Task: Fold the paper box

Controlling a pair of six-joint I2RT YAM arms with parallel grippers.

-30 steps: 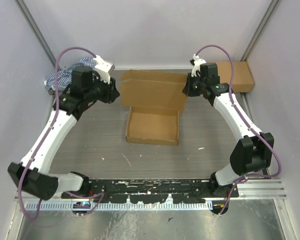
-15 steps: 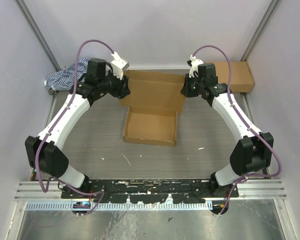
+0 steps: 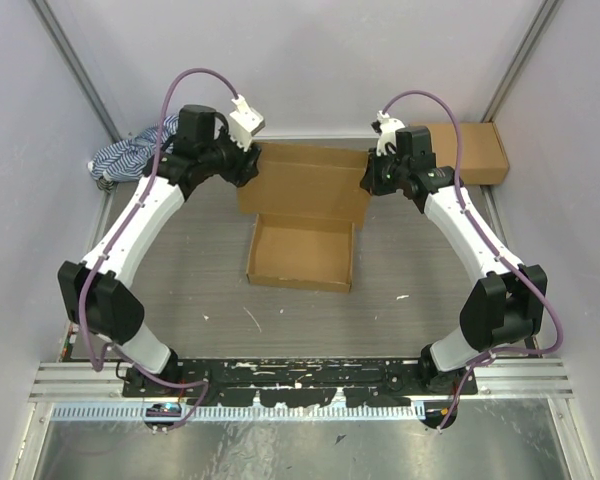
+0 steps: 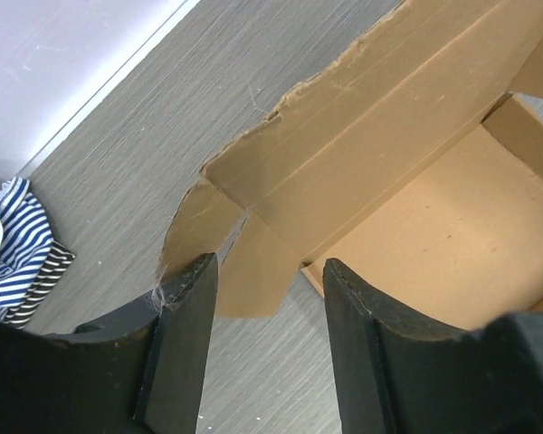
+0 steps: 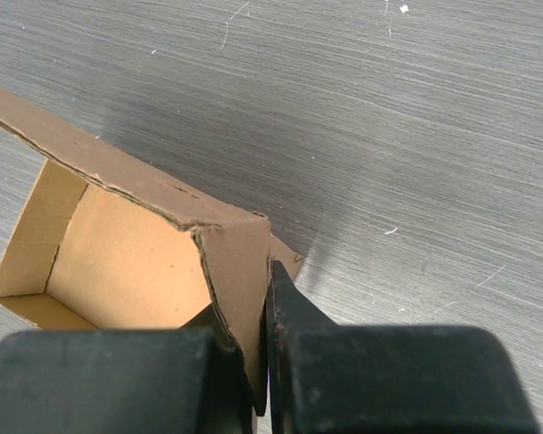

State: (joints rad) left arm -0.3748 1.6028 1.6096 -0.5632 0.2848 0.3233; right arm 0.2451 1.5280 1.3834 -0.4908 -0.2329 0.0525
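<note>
Your right fingers (image 5: 299, 312) pinch the paper box (image 3: 302, 250) lid corner, holding it raised; left fingers (image 4: 185, 344) gape wide at the opposite flap.

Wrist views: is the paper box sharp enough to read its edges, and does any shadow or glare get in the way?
Left wrist: paper box sharp, ragged edge readable, no glare; left hand near-black, little detail. Right wrist: box edge crisp, a soft shadow on the table beyond the flap; right hand a dark mass.
</note>
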